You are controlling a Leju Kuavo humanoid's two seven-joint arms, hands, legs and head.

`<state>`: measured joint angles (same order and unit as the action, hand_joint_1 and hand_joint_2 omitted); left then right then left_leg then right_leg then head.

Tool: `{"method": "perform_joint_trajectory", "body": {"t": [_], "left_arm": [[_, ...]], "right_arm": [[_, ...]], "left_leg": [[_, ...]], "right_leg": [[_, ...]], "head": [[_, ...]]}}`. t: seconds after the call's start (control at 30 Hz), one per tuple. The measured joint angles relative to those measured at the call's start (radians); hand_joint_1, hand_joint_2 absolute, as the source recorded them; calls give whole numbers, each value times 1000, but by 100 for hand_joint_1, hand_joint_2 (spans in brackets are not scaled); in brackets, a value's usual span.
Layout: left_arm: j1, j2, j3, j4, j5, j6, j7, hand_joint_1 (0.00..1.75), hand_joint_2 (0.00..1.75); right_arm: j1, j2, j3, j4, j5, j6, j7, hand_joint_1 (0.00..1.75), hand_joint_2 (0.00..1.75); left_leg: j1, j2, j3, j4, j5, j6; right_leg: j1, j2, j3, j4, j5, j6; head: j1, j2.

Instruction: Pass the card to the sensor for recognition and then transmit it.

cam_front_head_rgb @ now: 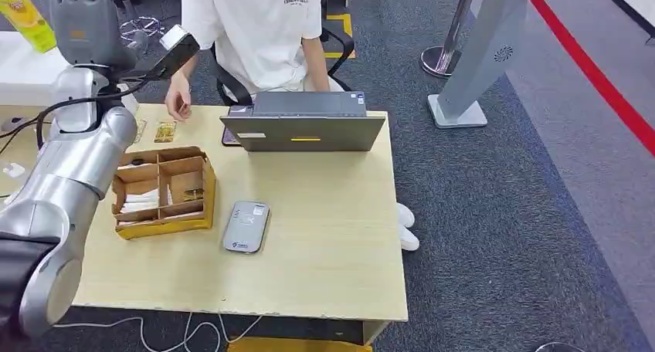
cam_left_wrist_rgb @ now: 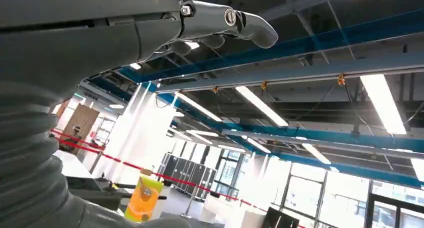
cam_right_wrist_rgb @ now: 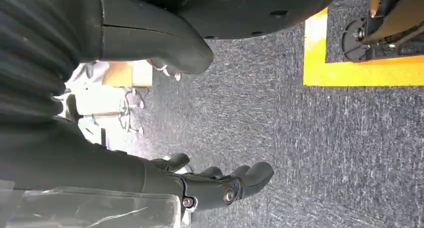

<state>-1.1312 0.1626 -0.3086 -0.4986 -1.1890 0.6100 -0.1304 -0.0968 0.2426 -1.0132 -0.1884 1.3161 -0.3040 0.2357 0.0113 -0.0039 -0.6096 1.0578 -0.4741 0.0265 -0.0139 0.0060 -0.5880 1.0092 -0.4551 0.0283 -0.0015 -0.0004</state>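
One left hand (cam_front_head_rgb: 89, 28), fingertips cut off.

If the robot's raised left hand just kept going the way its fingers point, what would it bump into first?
Probably nothing close by. The left hand is raised with its fingers pointing upward, and the left wrist view shows open air beyond the fingers, then the ceiling beams far off. Depth is hard to judge.
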Motion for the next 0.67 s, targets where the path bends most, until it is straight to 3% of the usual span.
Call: {"method": "perform_joint_trajectory", "body": {"t": [0.1,0.27,0.3,0.4,0.43,0.5,0.57,0.63,0.67], "left_arm": [[5,97,27,-13,47,-15,-4,0,175],[42,370,181,0,287,-109,-95,0,175],[69,445,254,25,401,-164,-110,0,175],[169,579,448,78,585,-241,-155,0,175],[202,609,496,87,614,-255,-149,0,175],[303,683,632,122,780,-323,-76,0,175],[474,731,845,145,1019,-387,-19,0,175],[615,719,1030,165,1212,-450,-30,0,175],[682,693,1144,175,1264,-479,-54,0,0]], "right_arm": [[0,-1,0,0,0,5,-5,0,175],[7,-4,-1,0,2,15,1,0,175],[8,-4,-2,0,2,15,1,0,175],[14,-4,-4,0,2,12,0,0,175],[14,-5,-5,0,2,10,1,0,175],[11,-5,-6,0,2,-6,-3,0,175],[11,-5,-9,0,2,-16,-6,0,175],[12,-5,-11,1,0,-20,-3,0,175],[13,-5,-13,1,-2,-18,4,0,175]], "left_leg": [[0,9,1,0,-1,-1],[0,23,5,-5,-5,-7],[-1,28,9,-6,-7,-10],[-1,30,11,-7,-9,-13],[1,26,9,-7,-9,-13],[1,21,9,-8,-10,-15],[-4,29,18,-11,-15,-16],[-5,29,21,-12,-16,-14],[-4,25,21,-12,-16,-13]], "right_leg": [[-1,9,-2,1,1,-1],[0,24,-7,3,0,-7],[-1,29,-8,3,-2,-11],[0,31,-8,3,-6,-15],[2,26,-7,3,-7,-16],[2,21,-4,3,-10,-18],[-2,28,-3,3,-13,-18],[-2,30,-3,1,-15,-16],[-2,26,-2,-1,-17,-14]], "head": [[2,0],[3,0],[2,0],[-5,0],[-6,0],[6,0],[3,0],[-6,0],[-4,0]]}}
